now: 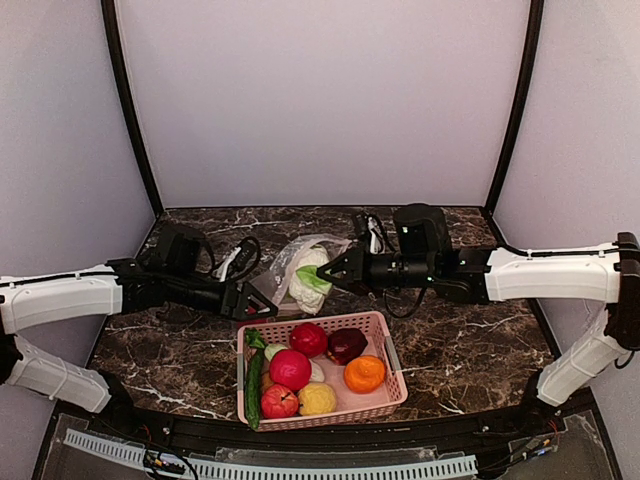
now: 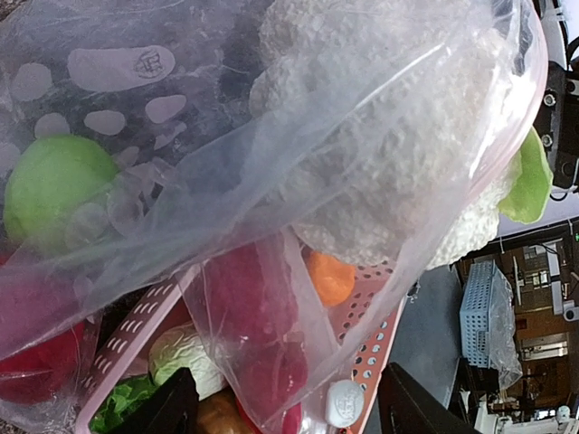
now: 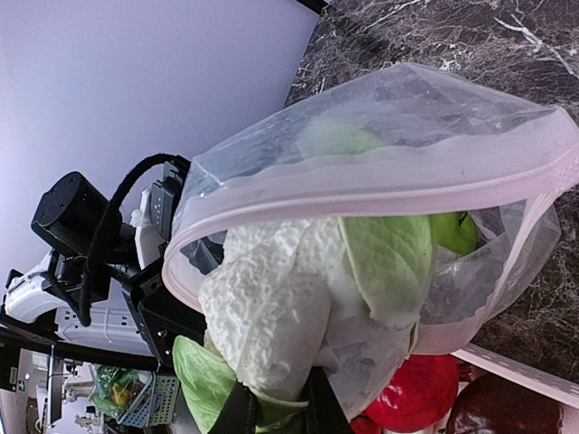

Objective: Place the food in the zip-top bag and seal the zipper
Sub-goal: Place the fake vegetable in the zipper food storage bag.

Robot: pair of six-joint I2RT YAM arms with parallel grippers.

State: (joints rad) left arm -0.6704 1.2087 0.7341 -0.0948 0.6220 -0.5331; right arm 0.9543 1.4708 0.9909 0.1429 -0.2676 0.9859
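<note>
Right wrist view is showing the cabbage (image 3: 271, 307) sitting halfway through the mouth of the zip-top bag (image 3: 407, 127). Its white bumpy part is going inside, and its green leaf end is sticking out toward the fingers. The zipper (image 3: 380, 197) is lying open, curving like a hoop over the top of the cabbage. A green ball (image 2: 54, 185) is lying deep in the bag, past the cabbage.

The right gripper (image 3: 279, 409) is pinching the leaf end of the cabbage tight. The cabbage's long way is pointing straight from those fingers into the bag. So I think the next push is going to need the same way, deeper in.

From above, the bag is sitting just behind the back rim of the pink basket (image 1: 330, 413). The right gripper is sitting behind that back rim too, on the bag's mouth side. The left gripper (image 2: 289, 407) is waiting by the basket's back left corner, on the bag's closed side. Its fingers are standing wide apart with a fold of bag between them, and I cannot tell if they are touching it. More food is lying in the basket.
</note>
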